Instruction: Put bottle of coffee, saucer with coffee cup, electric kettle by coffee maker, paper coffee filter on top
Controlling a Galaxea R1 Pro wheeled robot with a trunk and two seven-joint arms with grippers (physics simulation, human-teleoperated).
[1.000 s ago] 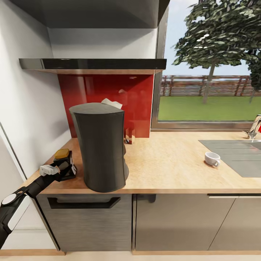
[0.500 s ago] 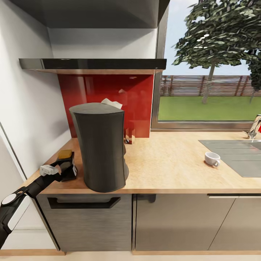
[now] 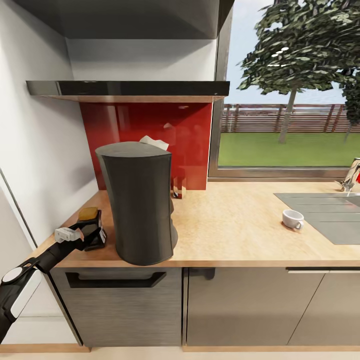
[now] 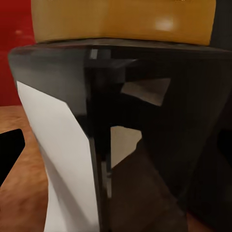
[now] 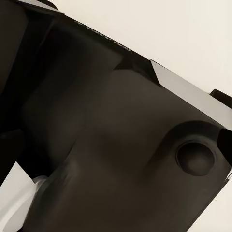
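My left claw (image 3: 86,234) reaches over the table's (image 3: 235,230) left front corner and stands at the jar (image 3: 91,226). Its fingers sit on either side of the jar's dark body, open. The jar stands upright on the table near the left edge, just beside the coffee maker (image 3: 140,200). In the left wrist view the jar (image 4: 121,135) is very close: amber cap on top, dark glossy body, white label on one face. Whether anything is inside the jar cannot be told.

The coffee maker stands near the table's front edge. A white filter (image 3: 154,143) shows over its top rear edge. The shelf (image 3: 127,89) hangs on the wall above it.

The cup (image 3: 292,219) stands on the table toward the right, touching the sink's (image 3: 325,212) left edge. Its inside shows white.

The state of my right claw cannot be told; the right wrist view shows dark robot parts at close range.
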